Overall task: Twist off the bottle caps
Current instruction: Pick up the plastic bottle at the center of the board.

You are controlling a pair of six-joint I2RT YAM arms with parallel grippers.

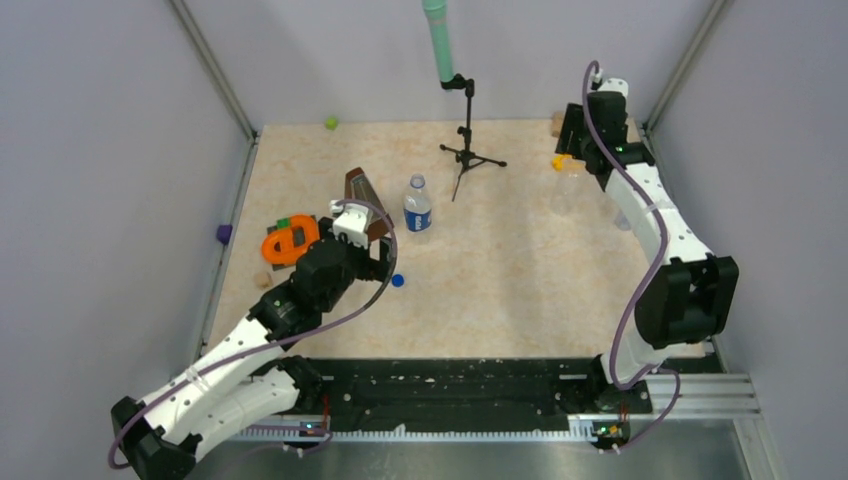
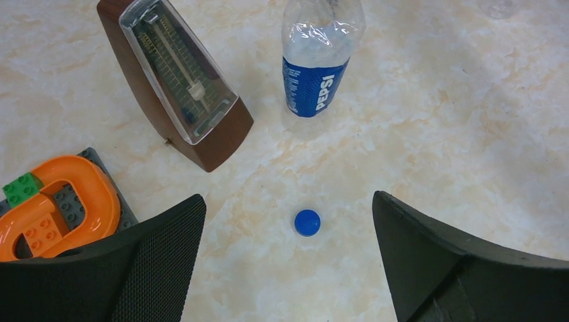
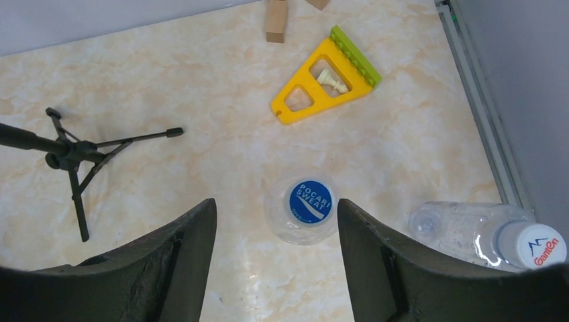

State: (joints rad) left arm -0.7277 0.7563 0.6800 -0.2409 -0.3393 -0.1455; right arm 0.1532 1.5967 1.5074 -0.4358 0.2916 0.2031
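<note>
A dark blue cap point(image 2: 307, 222) lies loose on the table point(image 2: 436, 121), between the fingertips of my left gripper point(image 2: 288, 201) and below them. That gripper is open and holds nothing. Beyond the cap stands the blue-labelled Pepsi bottle point(image 2: 315, 74), also seen from above point(image 1: 417, 207) with the cap point(image 1: 398, 281) in front of it. My right gripper point(image 3: 276, 202) hangs open over an upright clear bottle point(image 3: 278, 225). Its blue-and-white printed cap point(image 3: 311, 200) sits level with the fingertips, close to the right finger. A second clear bottle point(image 3: 463, 231) with a white cap point(image 3: 540, 245) stands at the right.
A brown metronome point(image 2: 181, 80) and an orange toy on a grey plate point(image 2: 54, 208) are left of the Pepsi bottle. A microphone tripod point(image 3: 74, 154), a yellow triangular toy point(image 3: 325, 74) and a wooden block point(image 3: 276, 20) lie near the right gripper. The wall rail point(image 3: 483, 114) runs along the right.
</note>
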